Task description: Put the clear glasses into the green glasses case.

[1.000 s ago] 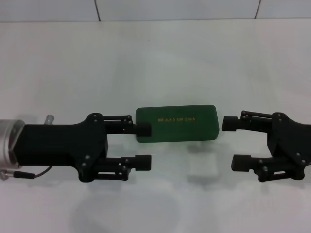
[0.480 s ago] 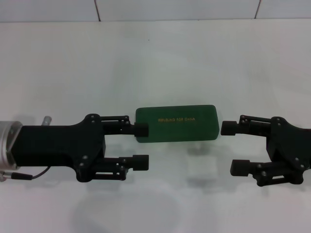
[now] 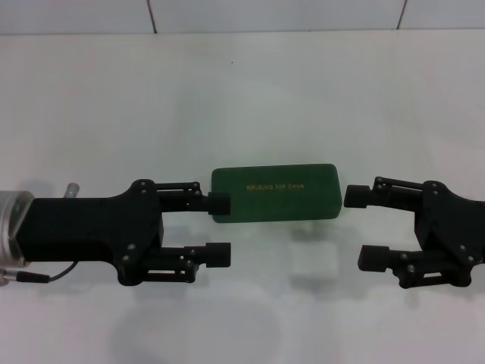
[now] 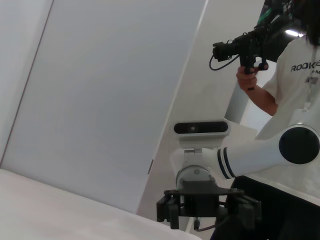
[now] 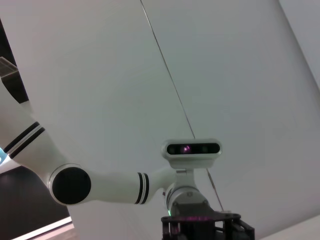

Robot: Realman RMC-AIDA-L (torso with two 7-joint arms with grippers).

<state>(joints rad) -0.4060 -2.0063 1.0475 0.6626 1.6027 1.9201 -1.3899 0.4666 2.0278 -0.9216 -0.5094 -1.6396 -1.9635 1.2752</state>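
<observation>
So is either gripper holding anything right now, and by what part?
Nothing is held. The left gripper and right gripper are open, flanking the closed case.

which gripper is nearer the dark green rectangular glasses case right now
Left. The left gripper, open, has its far fingertip overlapping the dark green rectangular glasses case's left end. The right gripper, also open, sits just off the case's right end, a small gap apart.

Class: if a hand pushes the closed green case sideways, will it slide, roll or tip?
The case lies flat and low, so it probably slides rather than tips. Its boxy shape with rounded corners makes rolling unlikely. It looks rigid, probably keeping its form.
</observation>
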